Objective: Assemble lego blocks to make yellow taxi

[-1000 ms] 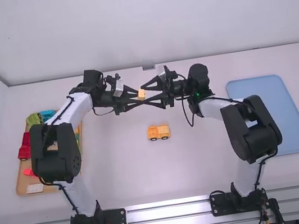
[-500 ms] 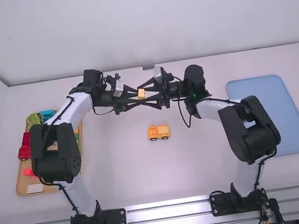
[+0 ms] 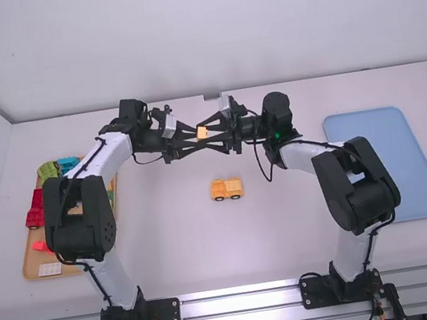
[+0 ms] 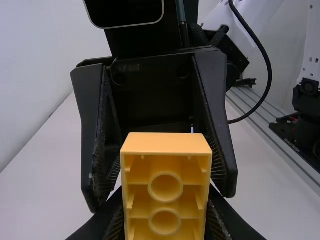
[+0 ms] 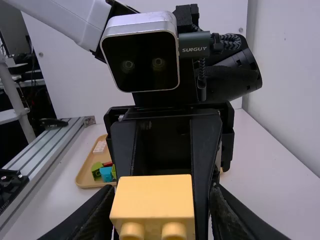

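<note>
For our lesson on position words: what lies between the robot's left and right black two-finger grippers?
A small yellow plastic block lies between the left gripper and the right gripper, as the high view shows.

We're high above and behind the table, the high view looking forward and down over all of it. Now in tight: the left wrist view faces across to the right gripper, with the right arm's base, bottom of the high frame, beyond. And the right wrist view looks straight back at the left gripper, taking in the tray, left in the high frame. All three share the block, upper middle of the high frame, right up close to both wrist cameras.
</note>
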`<state>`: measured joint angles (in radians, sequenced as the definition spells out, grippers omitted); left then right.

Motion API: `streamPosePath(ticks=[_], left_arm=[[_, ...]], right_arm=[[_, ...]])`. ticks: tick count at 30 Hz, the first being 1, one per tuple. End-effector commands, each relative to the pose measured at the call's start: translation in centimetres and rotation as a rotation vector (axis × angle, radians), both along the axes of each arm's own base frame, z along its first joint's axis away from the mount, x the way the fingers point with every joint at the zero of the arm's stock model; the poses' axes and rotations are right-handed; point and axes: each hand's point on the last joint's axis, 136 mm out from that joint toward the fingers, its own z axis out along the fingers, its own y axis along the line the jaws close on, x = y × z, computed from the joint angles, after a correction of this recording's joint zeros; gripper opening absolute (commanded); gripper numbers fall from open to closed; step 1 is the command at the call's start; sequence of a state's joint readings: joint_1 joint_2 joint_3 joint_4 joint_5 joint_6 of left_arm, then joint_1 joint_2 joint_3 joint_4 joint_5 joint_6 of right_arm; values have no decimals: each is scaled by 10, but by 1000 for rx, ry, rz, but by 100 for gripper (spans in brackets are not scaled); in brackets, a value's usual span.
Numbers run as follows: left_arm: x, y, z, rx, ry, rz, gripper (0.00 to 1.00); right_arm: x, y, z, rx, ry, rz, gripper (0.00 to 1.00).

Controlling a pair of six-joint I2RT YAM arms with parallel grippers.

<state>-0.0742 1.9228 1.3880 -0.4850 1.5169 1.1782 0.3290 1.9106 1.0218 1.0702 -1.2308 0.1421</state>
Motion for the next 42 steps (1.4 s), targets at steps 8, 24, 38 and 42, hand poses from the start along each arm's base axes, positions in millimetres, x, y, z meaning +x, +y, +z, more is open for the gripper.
streamPosePath(ticks=[8, 24, 38, 42], left_arm=[[-4, -1, 4, -1, -22, -5, 2], [1, -2, 5, 3, -31, 0, 2], [7, -2, 7, 7, -20, 8, 2], [7, -2, 7, 7, -20, 8, 2]], right_arm=[[-5, -1, 21, 21, -82, 33, 52], [-2, -7, 20, 18, -85, 27, 43], [-4, -4, 20, 18, -111, 33, 33], [-4, 0, 20, 21, -113, 24, 40]])
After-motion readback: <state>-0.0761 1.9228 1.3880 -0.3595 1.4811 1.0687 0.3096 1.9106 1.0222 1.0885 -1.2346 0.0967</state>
